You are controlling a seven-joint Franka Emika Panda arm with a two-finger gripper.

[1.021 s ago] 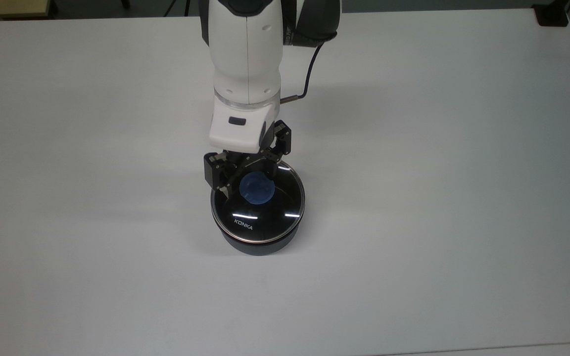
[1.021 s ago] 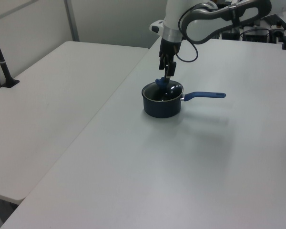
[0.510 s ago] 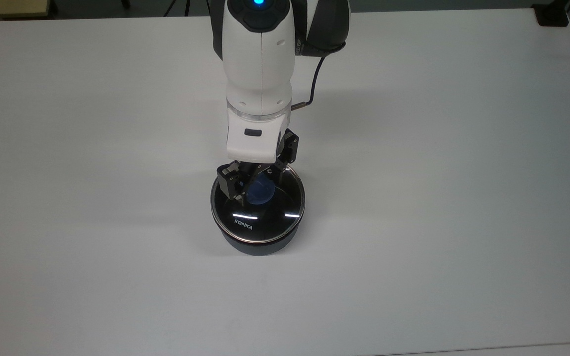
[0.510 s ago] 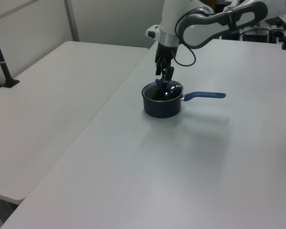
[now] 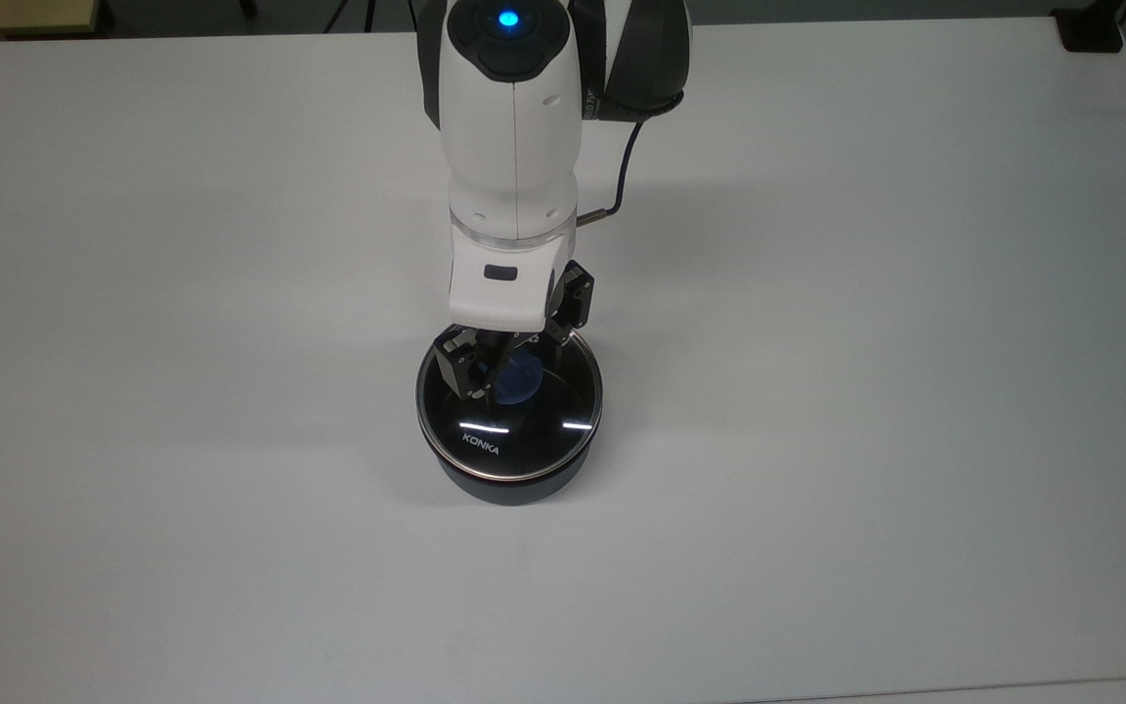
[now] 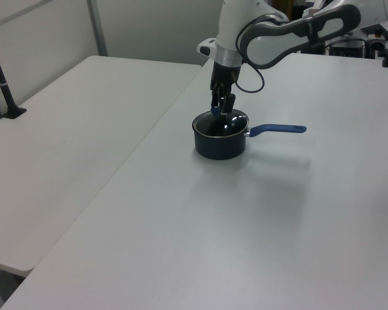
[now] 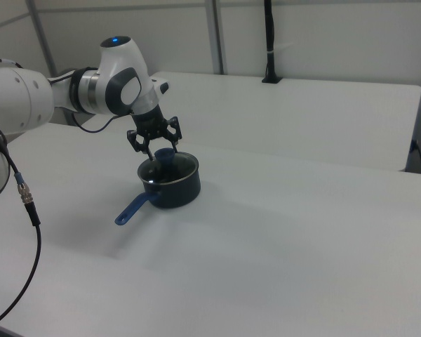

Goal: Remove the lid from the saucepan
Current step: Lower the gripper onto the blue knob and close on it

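The dark navy saucepan [image 5: 514,486] stands on the white table with its glass lid [image 5: 514,435] resting on it, "KONKA" lettering toward the top view's bottom. Its long blue handle [image 6: 278,129] points to the left view's right. My gripper [image 5: 514,370] is lowered over the lid's blue knob [image 5: 526,384], open, with one finger on each side of the knob. In the right view the gripper [image 7: 158,149] sits just above the saucepan [image 7: 175,191], fingers spread around the knob [image 7: 165,154]. The arm hides the far part of the knob in the top view.
The white table [image 5: 866,342] stretches wide on all sides of the pan. A second white table [image 6: 71,123] adjoins it at the left view's left. A black post [image 6: 3,84] stands there, and another black post [image 7: 269,42] at the right view's back.
The gripper has come down from above the lid and shifted slightly to the top view's right, so its fingers now straddle the blue knob. Saucepan and lid have not moved.
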